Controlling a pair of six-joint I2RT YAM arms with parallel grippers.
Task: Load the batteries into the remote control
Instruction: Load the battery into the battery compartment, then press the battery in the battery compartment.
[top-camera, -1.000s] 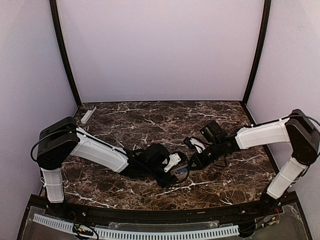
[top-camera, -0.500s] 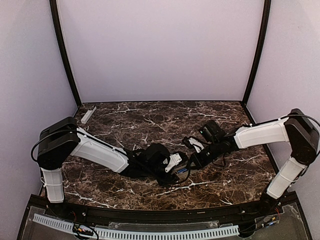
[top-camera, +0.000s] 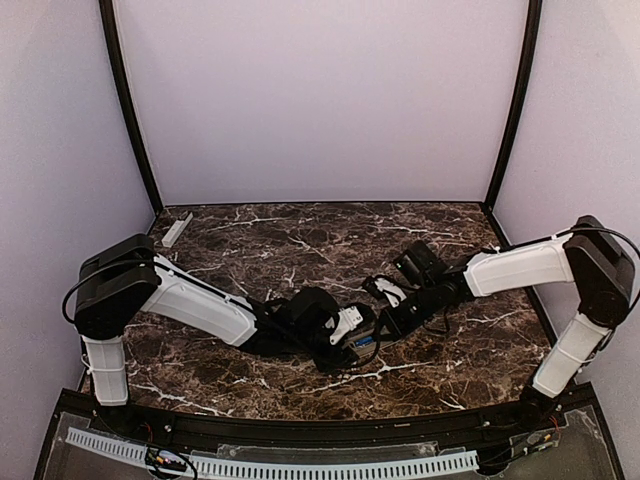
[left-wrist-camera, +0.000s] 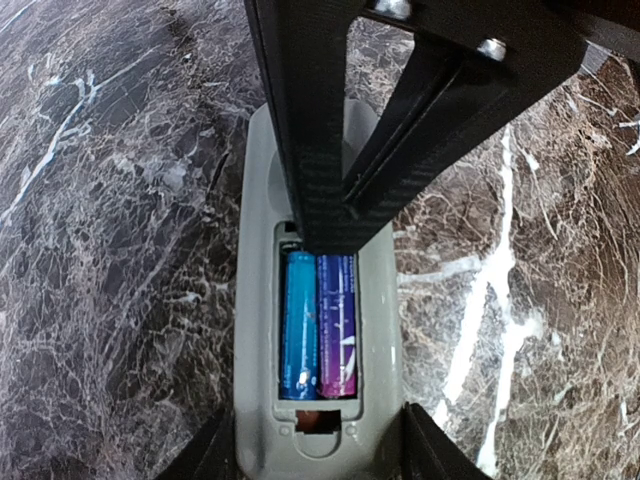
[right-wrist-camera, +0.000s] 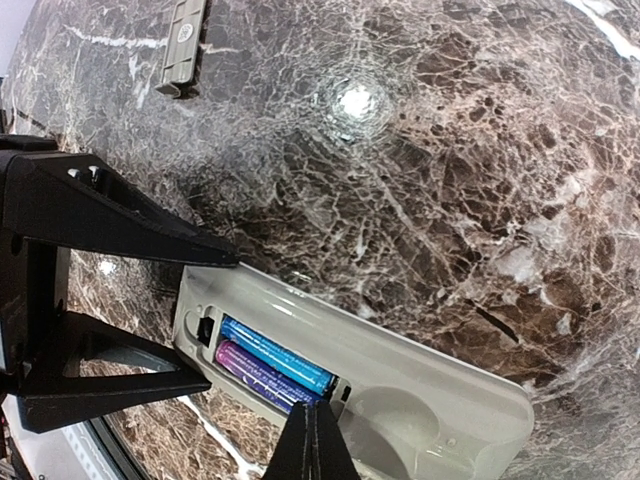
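Two batteries (left-wrist-camera: 300, 330) side by side in the open bay on the back of the remote control (left-wrist-camera: 255, 300), one blue and one purple, filling the bay across its width. Remote control lying back-up on the dark marble table (left-wrist-camera: 90, 250), lengthwise up the middle of the left wrist view; from above, low in the centre of the frame where the two arms meet and mostly hidden there. Left gripper (left-wrist-camera: 318, 420) pinching the remote control by its long edges, one finger against each side at the bottom of the left wrist view, close to the end with the small latch notch. Right gripper (right-wrist-camera: 310, 430) pressed together with nothing between its fingers, tip down at one end of the bay. In the left wrist view, covering the upper ends of both batteries, so cannot tell whether touching them. Narrow grey bar (right-wrist-camera: 181, 45) flat on the table at the upper left of the right wrist view, well apart from the remote control; from above, near the table's far left corner. Pale lilac walls (top-camera: 320, 100) around the table on three sides.
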